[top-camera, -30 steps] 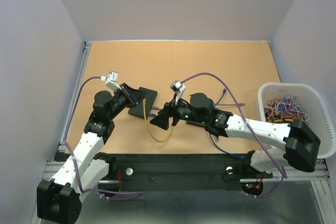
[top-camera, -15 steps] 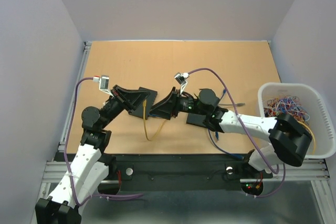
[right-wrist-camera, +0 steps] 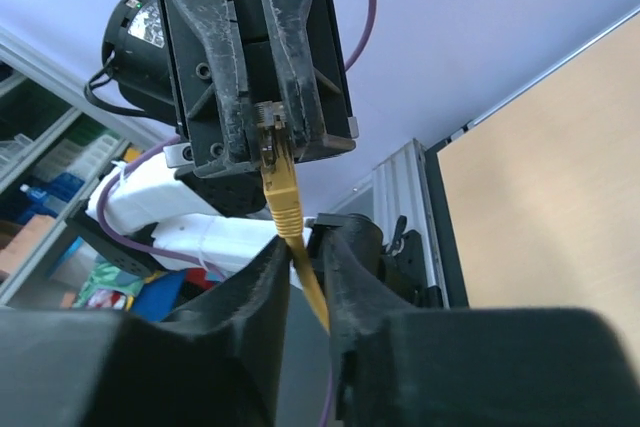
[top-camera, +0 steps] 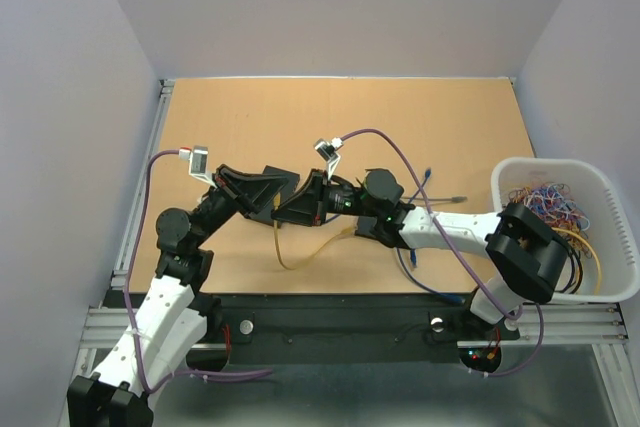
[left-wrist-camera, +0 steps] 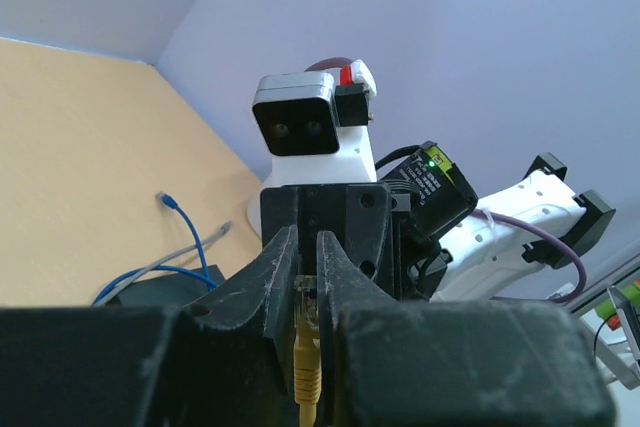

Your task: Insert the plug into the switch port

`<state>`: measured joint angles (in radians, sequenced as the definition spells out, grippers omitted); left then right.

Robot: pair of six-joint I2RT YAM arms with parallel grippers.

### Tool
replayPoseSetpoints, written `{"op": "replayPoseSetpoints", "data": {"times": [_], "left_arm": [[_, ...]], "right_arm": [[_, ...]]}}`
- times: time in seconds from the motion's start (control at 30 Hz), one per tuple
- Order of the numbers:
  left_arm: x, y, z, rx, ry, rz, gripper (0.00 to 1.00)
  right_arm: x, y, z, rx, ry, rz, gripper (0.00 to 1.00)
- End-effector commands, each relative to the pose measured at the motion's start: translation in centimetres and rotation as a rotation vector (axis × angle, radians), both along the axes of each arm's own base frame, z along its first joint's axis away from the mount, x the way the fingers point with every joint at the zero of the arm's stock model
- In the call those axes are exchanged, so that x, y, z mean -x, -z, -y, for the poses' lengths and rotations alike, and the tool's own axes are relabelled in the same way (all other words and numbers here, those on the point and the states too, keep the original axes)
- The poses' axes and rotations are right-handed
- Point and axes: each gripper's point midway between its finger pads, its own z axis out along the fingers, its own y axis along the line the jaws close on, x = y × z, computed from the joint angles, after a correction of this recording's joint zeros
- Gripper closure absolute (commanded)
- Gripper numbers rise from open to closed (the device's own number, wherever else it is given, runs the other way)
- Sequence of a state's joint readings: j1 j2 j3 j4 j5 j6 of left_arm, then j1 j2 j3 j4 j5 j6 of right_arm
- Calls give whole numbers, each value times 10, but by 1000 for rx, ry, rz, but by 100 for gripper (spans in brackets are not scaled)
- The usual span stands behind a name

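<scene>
Left end effector (left-wrist-camera: 307, 247) pinches the yellow plug (left-wrist-camera: 306, 322); right end effector (right-wrist-camera: 305, 252) brackets its cable (right-wrist-camera: 314, 295) (clamped or not, unclear).

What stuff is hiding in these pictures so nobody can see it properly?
Switch ports: top view, left gripper and right gripper cover them.
Whether the right gripper pinches the yellow cable: right wrist view, near fingers blurred.
Cable's far end: top view, slips under the right arm.
Basket wires: top view, too small and tangled to count.
</scene>
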<state>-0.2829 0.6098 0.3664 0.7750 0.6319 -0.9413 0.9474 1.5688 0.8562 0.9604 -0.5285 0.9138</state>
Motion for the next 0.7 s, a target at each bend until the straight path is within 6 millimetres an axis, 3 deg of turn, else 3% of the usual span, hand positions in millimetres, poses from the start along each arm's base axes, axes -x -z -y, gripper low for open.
{"op": "replayPoseSetpoints", "data": {"times": [0.0,0.17,0.23,0.4,0.43,0.47,0.5,0.6,0.67], "left_arm": [[13,-18,-1,33,18,94,100],[12,-13,-1,34,15,79,100],[10,-12,-1,32,5,71,100],[-18,-2,-12,-97,-146,-26,48],[-30,12,-19,-155,-218,-85,44],[-38,3,-25,-166,-269,-90,40],[-39,5,-26,-194,-273,-99,39],[-52,9,-34,-264,-342,-151,39],[-54,8,-37,-293,-358,-163,40]], "right_arm": [[6,-37,-3,-110,-11,76,79],[8,-38,-3,-112,8,82,98],[4,-36,-3,-90,34,81,99],[-15,-18,-2,65,202,100,100],[-18,-5,1,149,236,115,100],[-24,10,2,243,299,124,100],[-27,-1,2,225,335,128,100],[-40,27,12,418,446,131,100],[-45,33,16,471,483,130,100]]}}
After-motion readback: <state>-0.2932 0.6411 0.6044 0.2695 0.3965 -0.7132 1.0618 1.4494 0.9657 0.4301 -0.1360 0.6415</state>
